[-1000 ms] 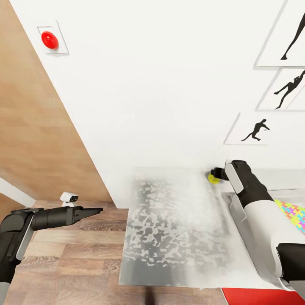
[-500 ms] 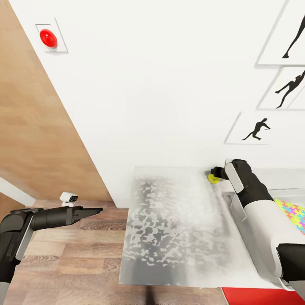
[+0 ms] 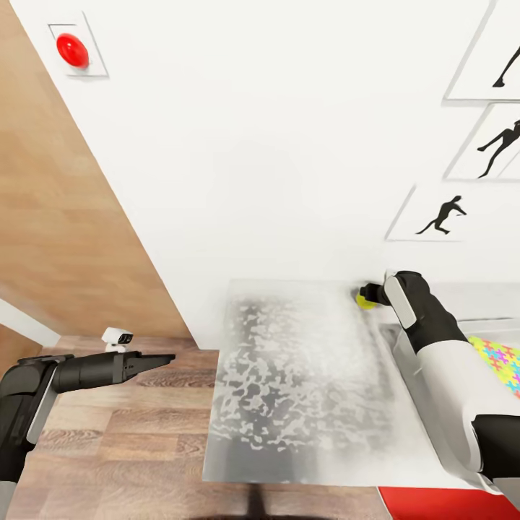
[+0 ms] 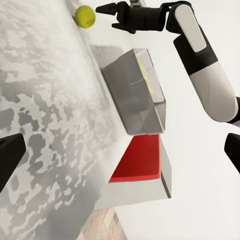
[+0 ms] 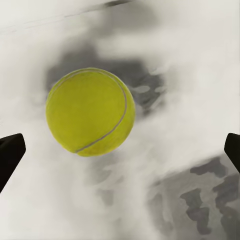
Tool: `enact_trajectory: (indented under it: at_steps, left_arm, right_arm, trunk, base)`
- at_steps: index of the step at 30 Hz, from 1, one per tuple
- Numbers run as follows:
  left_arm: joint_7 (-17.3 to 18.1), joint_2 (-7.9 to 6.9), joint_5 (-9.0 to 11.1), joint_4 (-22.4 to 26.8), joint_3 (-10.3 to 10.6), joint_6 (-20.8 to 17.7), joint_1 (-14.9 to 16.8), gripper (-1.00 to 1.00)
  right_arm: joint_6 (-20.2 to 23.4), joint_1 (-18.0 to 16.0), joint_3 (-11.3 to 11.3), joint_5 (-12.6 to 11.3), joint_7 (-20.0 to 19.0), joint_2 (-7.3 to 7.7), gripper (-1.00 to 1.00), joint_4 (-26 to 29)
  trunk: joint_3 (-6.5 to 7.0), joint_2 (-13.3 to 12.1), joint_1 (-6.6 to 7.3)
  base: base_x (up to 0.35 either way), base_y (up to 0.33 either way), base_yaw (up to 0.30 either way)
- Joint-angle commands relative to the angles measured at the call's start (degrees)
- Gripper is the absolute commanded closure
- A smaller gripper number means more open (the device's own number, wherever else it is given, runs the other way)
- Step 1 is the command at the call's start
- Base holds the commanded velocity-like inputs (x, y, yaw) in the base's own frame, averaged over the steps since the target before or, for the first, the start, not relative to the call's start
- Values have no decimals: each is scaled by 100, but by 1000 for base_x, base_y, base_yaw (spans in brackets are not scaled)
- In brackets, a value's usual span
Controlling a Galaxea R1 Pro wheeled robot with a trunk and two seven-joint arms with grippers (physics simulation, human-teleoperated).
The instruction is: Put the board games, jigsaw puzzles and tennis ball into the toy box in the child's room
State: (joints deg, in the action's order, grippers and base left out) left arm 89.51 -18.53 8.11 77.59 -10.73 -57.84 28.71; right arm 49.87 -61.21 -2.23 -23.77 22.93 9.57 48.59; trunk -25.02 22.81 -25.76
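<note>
Tennis ball point(image 5: 90, 111) near table point(image 3: 303, 404) back edge; right end effector point(image 4: 117, 12) beside.

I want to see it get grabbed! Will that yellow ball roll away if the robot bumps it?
Probably. The tennis ball is round and sits loose on the smooth table, so a nudge could roll it. The right gripper has its jaws open beside it, not yet closed. It looks light.

1. Bright, even, diffuse light fills the white wall point(image 3: 274, 144); no glare spots.
2. The table point(image 3: 303, 383) top renders as blotchy grey mottling, soft-edged and smeared.
3. A soft dark shadow lies beside the tennis ball point(image 5: 90, 111), itself sharply rendered.
4. Straight lines lean steeply in the head view, suggesting wide-angle distortion.
</note>
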Motion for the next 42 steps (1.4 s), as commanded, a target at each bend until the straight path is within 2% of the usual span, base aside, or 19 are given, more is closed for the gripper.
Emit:
enact_trajectory:
  at_steps: [1,12,42]
  left_arm:
    - [22,-2,-3,2,1,-61,3,-100]
    - [22,-2,-3,2,1,-61,3,-100]
    - [23,-22,-3,2,-6,-61,3,-100]
  right_arm:
    - [14,-8,-20,-58,54,1,-100,6]
    - [14,-192,-20,-64,48,-31,-100,32]
    - [-5,-328,-29,-62,45,-70,-100,46]
  trunk:
    - [-19,10,-3]
    - [-122,10,-3]
    - [-404,10,-3]
  base:
    - [0,0,0]
    - [0,0,0]
    - [0,0,0]
